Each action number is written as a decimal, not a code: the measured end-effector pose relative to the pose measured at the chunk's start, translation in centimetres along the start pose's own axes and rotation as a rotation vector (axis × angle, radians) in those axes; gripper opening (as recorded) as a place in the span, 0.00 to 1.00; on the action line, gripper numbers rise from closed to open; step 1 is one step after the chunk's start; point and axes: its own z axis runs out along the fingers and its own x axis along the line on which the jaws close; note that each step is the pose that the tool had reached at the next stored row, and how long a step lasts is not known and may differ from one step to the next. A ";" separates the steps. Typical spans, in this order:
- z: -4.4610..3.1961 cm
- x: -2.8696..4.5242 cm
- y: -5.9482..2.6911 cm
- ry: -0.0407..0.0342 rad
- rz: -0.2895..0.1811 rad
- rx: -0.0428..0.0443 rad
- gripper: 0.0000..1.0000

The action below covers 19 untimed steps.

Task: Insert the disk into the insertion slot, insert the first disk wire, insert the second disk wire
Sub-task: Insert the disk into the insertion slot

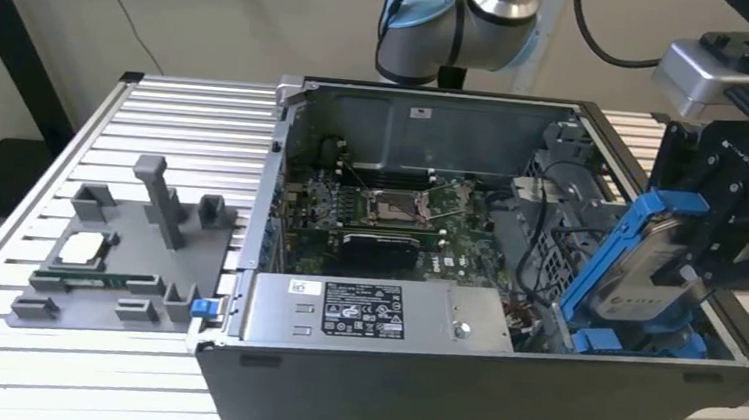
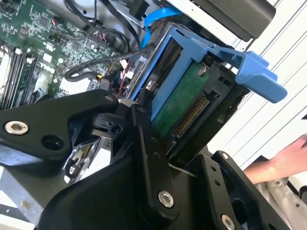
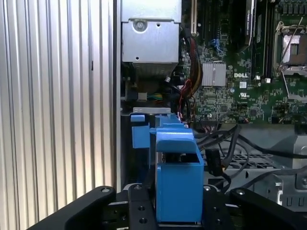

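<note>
Lower right of the exterior view: the gripper is clenched on the disk, with one black finger on each side of its blue carrier in the first wrist view. The disk stands steeply tilted, its lower end down inside the open computer case, just above blue fittings. Farther back, mid-frame, lies the green motherboard.
</note>
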 end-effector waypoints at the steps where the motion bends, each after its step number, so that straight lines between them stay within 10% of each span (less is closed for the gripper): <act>1: 0.17 0.00 0.00 -0.0001 0.000 -0.0001 0.00; 11: 0.91 0.03 0.00 -0.0001 0.000 -0.0003 0.00; 12: 0.91 0.03 0.00 -0.0001 0.000 -0.0002 1.00; 19: 0.35 0.01 0.00 0.0000 0.000 -0.0016 1.00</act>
